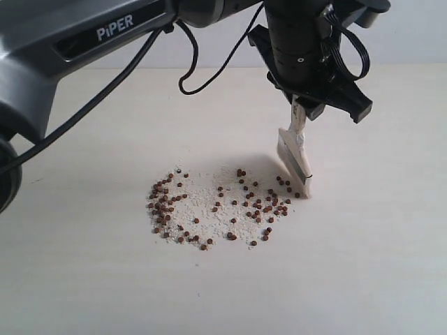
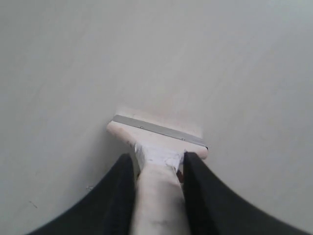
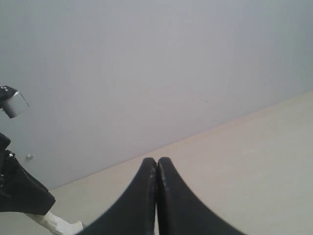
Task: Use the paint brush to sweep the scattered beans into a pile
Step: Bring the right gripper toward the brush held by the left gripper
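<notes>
Clamping the paint brush [image 1: 296, 155] by its likely light, stiff handle with the left gripper [image 1: 299, 112], soft bristles down at the edge of the loose, easily rolled beans [image 1: 162, 202] (right gripper [image 3: 156, 162] closed, empty).

Arm [image 1: 42, 42]: dark grey, smooth shell.
Marking [image 1: 115, 29]: white "PiPER" lettering.
Cable [image 1: 187, 70]: thin, black, looped.
Wrist [image 1: 293, 42]: black cylinder with a small white dot.
Left gripper [image 1: 300, 113]: black, angular body; curved matte fingers [image 2: 115, 196].
Right gripper [image 3: 156, 162]: black, tapered, rounded tips.
</notes>
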Controlling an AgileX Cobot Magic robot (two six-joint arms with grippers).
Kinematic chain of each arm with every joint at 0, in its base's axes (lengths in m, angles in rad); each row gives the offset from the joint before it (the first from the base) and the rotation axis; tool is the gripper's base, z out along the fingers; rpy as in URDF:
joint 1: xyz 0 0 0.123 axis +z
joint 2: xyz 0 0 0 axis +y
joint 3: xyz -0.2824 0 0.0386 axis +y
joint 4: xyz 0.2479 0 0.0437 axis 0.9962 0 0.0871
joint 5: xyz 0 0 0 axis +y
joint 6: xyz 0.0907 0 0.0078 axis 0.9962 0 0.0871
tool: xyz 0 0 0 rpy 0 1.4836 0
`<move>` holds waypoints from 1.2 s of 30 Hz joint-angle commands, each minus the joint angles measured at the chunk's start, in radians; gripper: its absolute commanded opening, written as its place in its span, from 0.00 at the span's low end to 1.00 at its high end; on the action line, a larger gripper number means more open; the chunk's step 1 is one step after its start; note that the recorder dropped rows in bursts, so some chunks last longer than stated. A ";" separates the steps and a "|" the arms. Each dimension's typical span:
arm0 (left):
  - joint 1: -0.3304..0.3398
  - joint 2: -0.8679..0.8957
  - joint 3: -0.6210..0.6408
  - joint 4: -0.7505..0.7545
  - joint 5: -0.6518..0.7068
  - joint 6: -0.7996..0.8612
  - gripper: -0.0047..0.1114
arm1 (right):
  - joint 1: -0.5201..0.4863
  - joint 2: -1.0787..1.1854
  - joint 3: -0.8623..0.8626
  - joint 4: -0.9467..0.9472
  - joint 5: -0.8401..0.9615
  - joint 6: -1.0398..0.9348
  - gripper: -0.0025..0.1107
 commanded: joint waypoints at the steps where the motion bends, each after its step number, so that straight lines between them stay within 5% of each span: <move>1: 0.003 0.001 0.001 -0.015 -0.004 0.024 0.04 | -0.006 0.004 0.005 -0.001 -0.031 -0.001 0.02; 5: 0.005 0.002 0.001 -0.015 -0.004 0.024 0.04 | -0.006 0.004 0.005 -0.015 -0.200 0.089 0.02; 9: 0.011 0.002 0.001 -0.015 -0.004 0.024 0.04 | -0.006 0.062 0.005 -0.577 -0.620 0.469 0.02; 12: 0.011 0.002 0.001 -0.021 -0.004 0.024 0.04 | -0.006 0.242 -0.170 -1.142 -0.513 0.594 0.02; 15: 0.014 0.002 0.001 -0.021 -0.004 0.024 0.04 | -0.006 0.380 -0.209 -1.369 -0.453 0.806 0.07; 23: 0.052 0.002 0.001 -0.044 -0.004 0.027 0.04 | -0.006 0.714 -0.210 -1.389 -0.484 0.780 0.41; 36: 0.060 -0.016 0.001 -0.067 -0.004 0.053 0.04 | -0.006 1.019 -0.210 -1.397 -0.756 0.661 0.48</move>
